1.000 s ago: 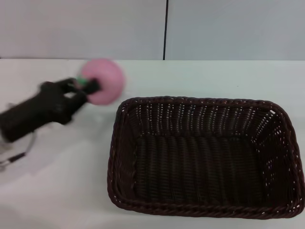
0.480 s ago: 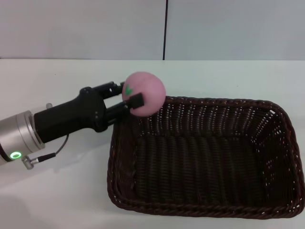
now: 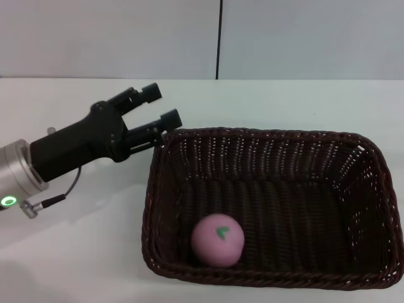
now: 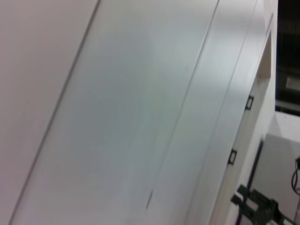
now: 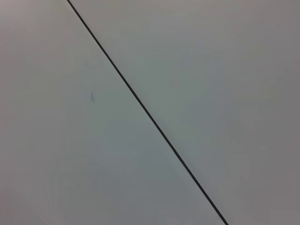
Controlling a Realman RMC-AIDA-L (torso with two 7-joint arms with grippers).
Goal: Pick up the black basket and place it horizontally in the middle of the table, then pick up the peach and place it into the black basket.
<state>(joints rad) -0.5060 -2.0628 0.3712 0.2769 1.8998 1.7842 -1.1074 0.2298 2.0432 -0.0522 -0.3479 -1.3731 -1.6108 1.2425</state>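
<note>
My left claw [image 3: 157, 107] hangs above the table [image 3: 82, 240], fingers spread and empty, just beside the black basket [image 3: 353, 278] at its left rim (my right claw is out of sight). The peach [image 3: 218, 240] lies inside the basket near its front wall. It looks light, smooth and prone to roll, so I'd grip it across its middle

- Pale wall [image 3: 113, 38] behind the work surface, split by a dark vertical seam [image 3: 219, 38].
- Pale panels [image 4: 140, 108] with thin seams, left wrist view.
- Dark diagonal line [image 5: 145, 110] across a pale surface, right wrist view.
</note>
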